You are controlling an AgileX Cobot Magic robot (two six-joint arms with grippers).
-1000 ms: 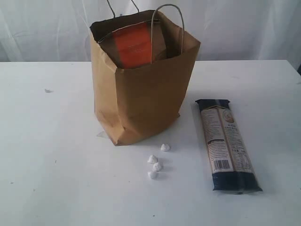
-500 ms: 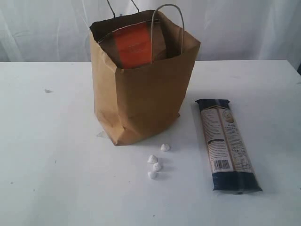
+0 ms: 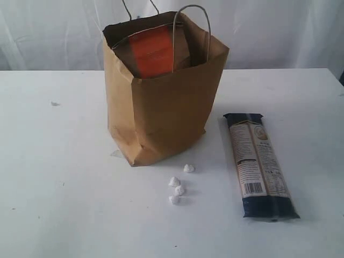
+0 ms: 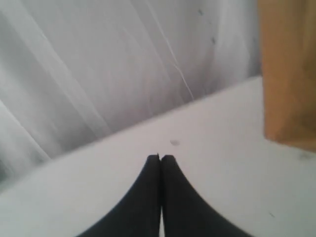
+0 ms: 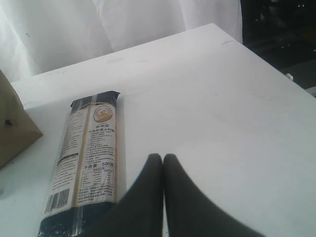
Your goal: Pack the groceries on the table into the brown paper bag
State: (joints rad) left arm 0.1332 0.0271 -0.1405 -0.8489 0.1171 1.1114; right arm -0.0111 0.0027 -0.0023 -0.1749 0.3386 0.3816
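My pincer (image 5: 163, 157), its two black fingers pressed together and gripping nothing, hangs over the white table (image 5: 232, 108). Just beside it lies the long dark pasta packet (image 5: 88, 163), flat, label up, barcode end nearest me. A corner of the brown paper bag (image 5: 12, 131) stands near the packet, not touching it. A white curtain (image 5: 98, 24) hangs behind.

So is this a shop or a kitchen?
Probably neither; it looks like a test room: plain white table, white curtain behind, a brown paper bag and pasta packet set out.

brown pouch (image 3: 153, 51): bottom hidden in paper bag (image 3: 161, 118) | rear handle (image 3: 127, 11): cropped
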